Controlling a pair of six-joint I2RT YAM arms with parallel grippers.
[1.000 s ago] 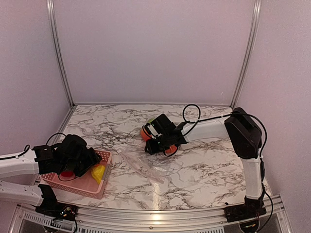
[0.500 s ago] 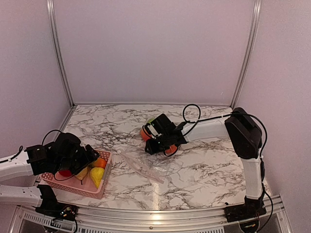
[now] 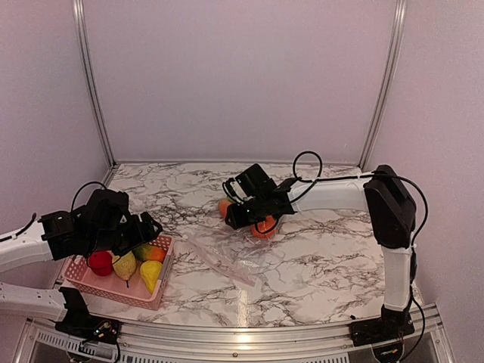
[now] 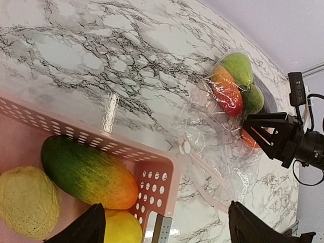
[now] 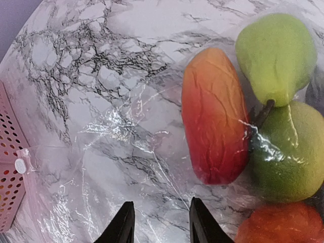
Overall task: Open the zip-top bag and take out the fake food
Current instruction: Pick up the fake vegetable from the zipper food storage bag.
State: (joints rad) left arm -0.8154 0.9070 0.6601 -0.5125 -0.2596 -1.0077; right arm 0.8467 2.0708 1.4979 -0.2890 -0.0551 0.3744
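A marble-patterned worktop (image 3: 318,265) carries a clear zip-top bag (image 3: 227,261) lying flat and crinkled in the middle, its zip end just beside the corner of a pink mesh basket (image 4: 157,167) on the left. Some of the fake food (image 5: 215,114) is inside the far end of the bag: a red-orange mango, a green pear (image 5: 276,53), a second green fruit (image 5: 288,157) and an orange piece (image 5: 278,225), all touching under the film. Other pieces already sit in the basket, among them a green-and-orange mango (image 4: 86,172). The left claw (image 4: 169,225) hangs over the basket with its jaws spread wide and nothing in them. The right claw (image 5: 161,220) hovers over the bag beside the fruit, jaws only partly apart, with film and marble showing in the gap and nothing clamped. The main risk I see is that nothing pins the bag down, so any pull or push from the right claw may drag the whole pouch instead of freeing a piece. The claw may also close through the plastic, trapping film around a fruit. The glossy, rounded pieces look liable to squirt sideways from a narrow pinch and roll across the worktop. Whether the zip is fully open cannot be made out.
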